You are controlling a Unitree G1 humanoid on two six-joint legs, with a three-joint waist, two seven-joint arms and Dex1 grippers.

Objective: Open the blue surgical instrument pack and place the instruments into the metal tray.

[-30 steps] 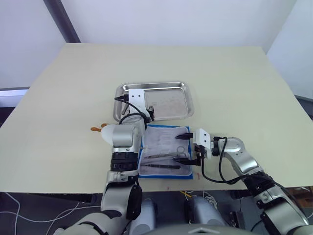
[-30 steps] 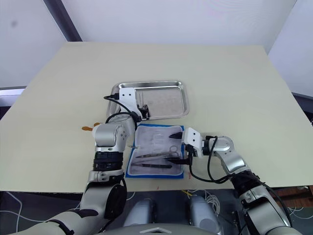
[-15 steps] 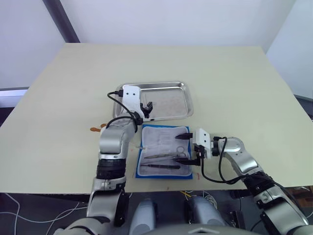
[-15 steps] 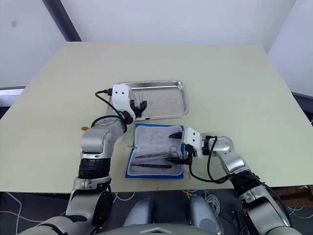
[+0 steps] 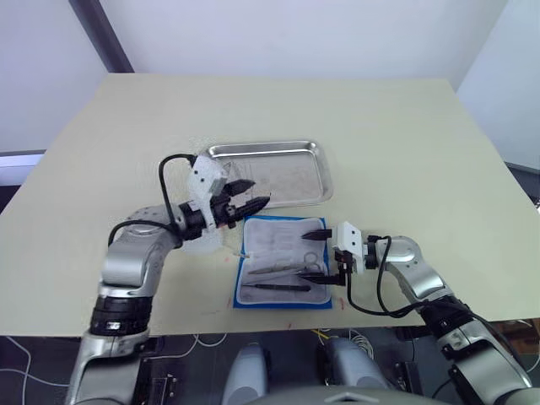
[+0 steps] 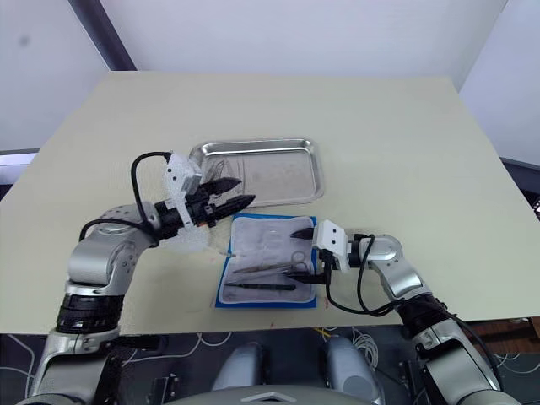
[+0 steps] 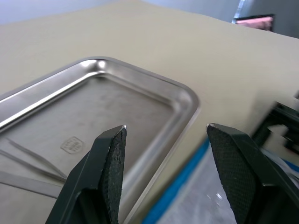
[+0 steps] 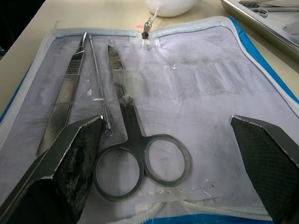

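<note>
The blue surgical instrument pack (image 5: pixel 274 245) lies unzipped and spread flat near the table's front edge, pale lining up. On the lining rest ring-handled scissors (image 8: pixel 135 154), a flat scalpel handle and a thin probe (image 8: pixel 100 88). My right gripper (image 5: pixel 316 255) is open at the pack's right edge, its fingers either side of the scissors' rings without touching them. Just beyond the pack sits the metal tray (image 5: pixel 261 148), with slim tweezers (image 7: pixel 32 161) lying in it. Over the tray's near-left corner hovers my left gripper (image 5: pixel 260 192), open and holding nothing.
A white egg-shaped toy (image 8: pixel 170 4) sits left of the pack, partly behind my left forearm. Bare beige table (image 5: pixel 405 143) spreads to the right of and beyond the tray. The table's front edge runs just below the pack.
My left arm has swung out to the left and its gripper has drawn back from inside the tray to the near-left corner, now pointing right. The right arm and pack have not moved.
</note>
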